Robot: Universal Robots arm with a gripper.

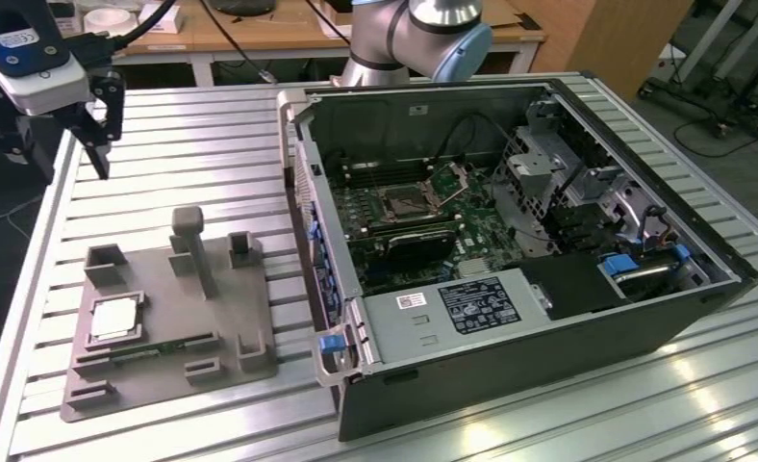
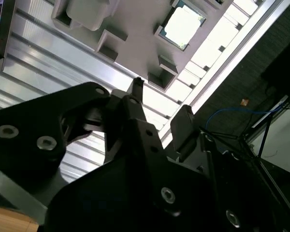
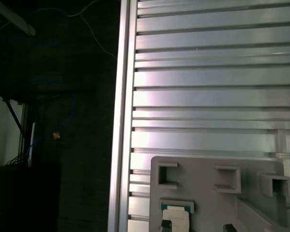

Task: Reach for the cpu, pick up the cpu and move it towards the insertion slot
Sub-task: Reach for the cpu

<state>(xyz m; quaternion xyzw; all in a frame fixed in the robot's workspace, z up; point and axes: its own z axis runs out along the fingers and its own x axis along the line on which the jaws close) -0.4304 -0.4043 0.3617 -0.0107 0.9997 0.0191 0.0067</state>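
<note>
Hovering over the slatted aluminium table [image 1: 199, 125] near its edge, the gripper [image 1: 99, 144] is keeping its fingers [image 2: 183, 123] spread and empty. The cpu [image 1: 116, 318] is lying in a grey fixture [image 1: 161, 289], well apart from the insertion slot [image 1: 398, 202] inside the open computer case [image 1: 585, 327]. Dark floor [image 3: 77, 145] is showing beside the table.

You can read no text in these views. In the exterior view, a black rectangular label with white print [image 1: 479, 304] sits on the grey metal box [image 1: 412, 337] inside the open black computer case [image 1: 546, 358]. A small white sticker [image 1: 412, 301] sits just beside that label. Another white label [image 1: 17, 38] sits on the blue-and-white housing above the gripper [image 1: 105, 144]. Their print is too small to make out.
</note>
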